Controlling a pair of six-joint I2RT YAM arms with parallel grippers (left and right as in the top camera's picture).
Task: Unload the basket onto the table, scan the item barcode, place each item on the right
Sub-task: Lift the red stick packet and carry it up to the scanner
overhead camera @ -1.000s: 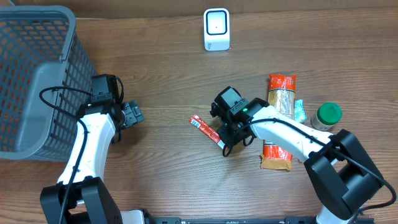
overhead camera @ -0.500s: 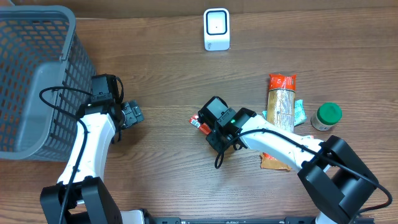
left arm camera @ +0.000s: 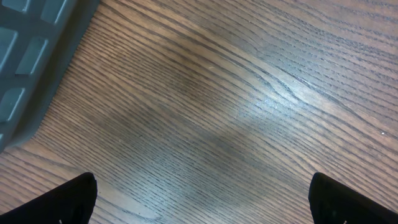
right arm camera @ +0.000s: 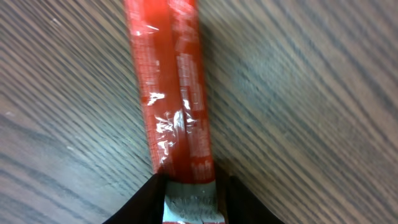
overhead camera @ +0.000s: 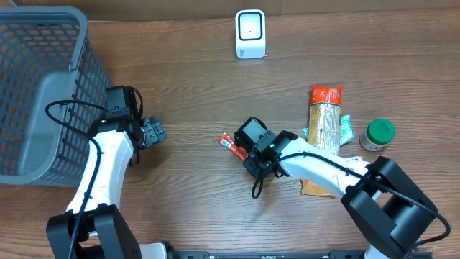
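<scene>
Since 1 second ago the right gripper [right arm camera: 190, 202] has slid left onto the packet [right arm camera: 174, 93]. The bench [overhead camera: 187, 79] carries a grey basket [overhead camera: 36, 93] at far left and a white scanner [overhead camera: 250, 33] at the back. The left gripper [left arm camera: 205, 199] hovers beside the basket, jaws wide, holding nothing. The right jaws are narrow, closing around the near end of the red packet, which lies flat mid-bench.

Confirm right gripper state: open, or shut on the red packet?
Still partly open, closing on the packet: the right gripper has its fingers either side of the near end, not yet gripping. Lifted or not: not lifted.
</scene>
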